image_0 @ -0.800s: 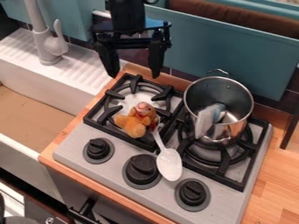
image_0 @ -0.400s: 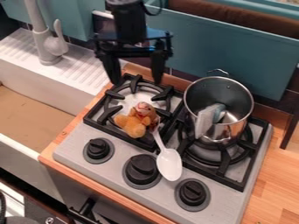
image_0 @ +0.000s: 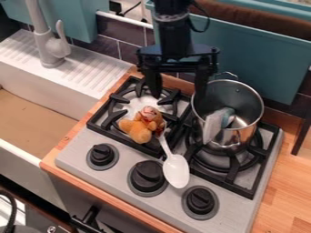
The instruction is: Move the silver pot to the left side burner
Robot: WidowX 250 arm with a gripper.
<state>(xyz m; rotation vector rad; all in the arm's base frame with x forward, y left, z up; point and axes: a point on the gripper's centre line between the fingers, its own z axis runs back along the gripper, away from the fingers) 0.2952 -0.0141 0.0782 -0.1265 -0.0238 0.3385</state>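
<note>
Hangs with black fingers [image_0: 203, 82] spread open over the rear of the grey stove [image_0: 121, 170]. Shows the shiny silver metal pot [image_0: 238, 140] nearby on the right burner [image_0: 233, 166], a pale flat object [image_0: 213, 125] inside. Has an orange-brown plush toy [image_0: 141, 132] on the left burner [image_0: 113, 119], near a white spoon [image_0: 177, 173].

Near the centre of the frame, you have a soft toy [image_0: 141, 127]. Below and right of it, note a white spoon [image_0: 177, 171], bowl downward. You find three black knobs [image_0: 147, 176] at lower centre, and a grey tap [image_0: 45, 44] at upper left.
</note>
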